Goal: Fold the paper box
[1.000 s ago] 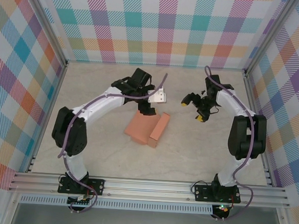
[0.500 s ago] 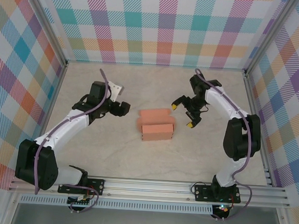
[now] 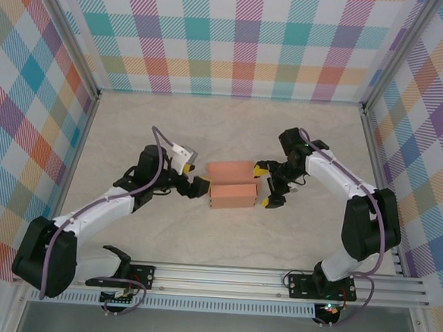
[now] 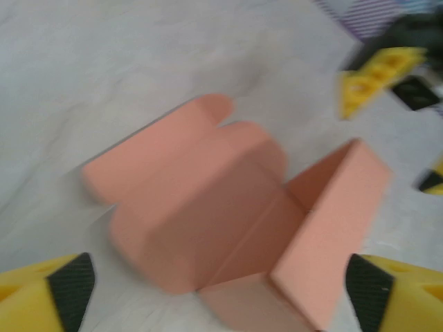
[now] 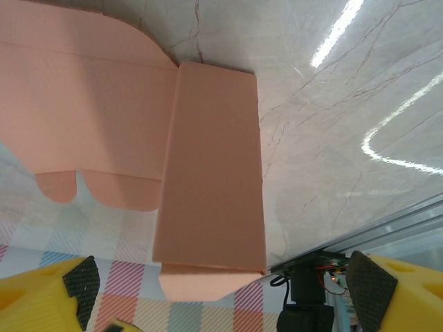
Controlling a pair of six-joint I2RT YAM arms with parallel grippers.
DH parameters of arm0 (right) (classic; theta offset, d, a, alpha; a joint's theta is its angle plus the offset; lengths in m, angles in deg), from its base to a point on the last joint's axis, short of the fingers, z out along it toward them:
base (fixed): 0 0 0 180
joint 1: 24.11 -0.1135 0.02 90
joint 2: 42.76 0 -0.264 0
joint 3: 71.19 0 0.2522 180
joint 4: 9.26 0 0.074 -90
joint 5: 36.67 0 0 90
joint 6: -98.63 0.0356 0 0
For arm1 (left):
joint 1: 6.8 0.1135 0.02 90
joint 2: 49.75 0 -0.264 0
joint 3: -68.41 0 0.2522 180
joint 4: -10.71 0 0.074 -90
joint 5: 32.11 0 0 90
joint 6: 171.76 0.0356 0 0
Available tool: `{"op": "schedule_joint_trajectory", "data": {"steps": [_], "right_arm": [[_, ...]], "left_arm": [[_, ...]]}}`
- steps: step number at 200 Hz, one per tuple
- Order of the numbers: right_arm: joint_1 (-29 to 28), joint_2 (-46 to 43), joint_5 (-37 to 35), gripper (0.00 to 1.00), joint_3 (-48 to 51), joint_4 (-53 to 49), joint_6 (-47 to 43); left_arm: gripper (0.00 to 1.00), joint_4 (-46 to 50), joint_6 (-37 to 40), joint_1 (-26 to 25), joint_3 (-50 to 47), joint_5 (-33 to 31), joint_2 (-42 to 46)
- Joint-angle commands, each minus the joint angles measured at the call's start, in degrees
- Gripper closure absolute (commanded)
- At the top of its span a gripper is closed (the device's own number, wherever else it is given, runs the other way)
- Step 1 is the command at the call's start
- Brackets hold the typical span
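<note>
**Finding.** The paper box [image 3: 234, 187] lies mid-desk [image 3: 133, 122] between the two arms and is only partly formed. One long section stands raised along its near side. The flat panel with rounded tabs lies behind it on the surface.

**Fingers.** The left fingers [image 3: 200, 186] are released and spread wide, just beside the box's left end, with nothing between them. The right fingers [image 3: 261, 169] are likewise released and straddle the right end. Whether a tip touches the card cannot be told.

**Step in hand, as judged.** You are bracing the box from both ends so a panel can be turned over.
- Use one side as a stop against the end wall and let the other do the folding.
- Push low along the crease, not on the middle of a panel. Thin card will likely buckle or skate on the smooth desk.
- Close onto a single wall, never onto wall and tab together.

**Surroundings.** The checked walls [image 3: 245, 38] stand well apart from the work, and a metal rail [image 3: 221, 280] runs along the near edge. The left arm's purple cable [image 3: 158, 143] loops above its wrist, near the box, so mind it. The main obstruction is that each set of fingers sits in the other's path across the box.
</note>
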Motion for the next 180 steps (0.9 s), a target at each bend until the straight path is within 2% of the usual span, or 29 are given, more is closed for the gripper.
{"op": "schedule_joint_trajectory", "data": {"steps": [1,40,74,98,123,150,161,180], "right_arm": [[-0.1,0.8,1.3,0.07,-0.8,0.2,3.3],[1.2,-0.9,-1.9,0.07,1.2,-2.8,1.0],[1.4,-1.5,-2.6,0.07,3.0,-3.3,0.3],[1.5,-1.5,-3.2,0.07,3.1,-3.4,0.5],[1.8,-1.8,-3.4,0.07,3.1,-3.9,0.5],[1.8,-1.9,0.8,0.05,4.7,-2.9,2.8],[1.7,-3.0,2.4,0.05,6.4,-0.2,5.3],[1.6,-5.1,0.3,0.06,7.2,1.6,9.3]], "left_arm": [[0.0,-3.8,12.3,-4.0,-1.8,3.5,-0.5],[0.0,-2.0,21.8,-8.3,0.9,-4.0,-8.5],[0.0,2.8,31.0,-9.2,5.7,-4.1,-15.1],[0.21,3.3,33.1,-9.9,7.4,-2.4,-17.9],[0.29,1.9,34.1,-11.6,7.2,-4.3,-19.0],[0.46,0.7,35.6,-13.8,6.8,-9.8,-18.1],[0.49,0.6,35.9,-14.5,7.0,-10.4,-17.7],[0.53,-1.5,35.5,-16.4,6.8,-12.0,-17.6]]}}
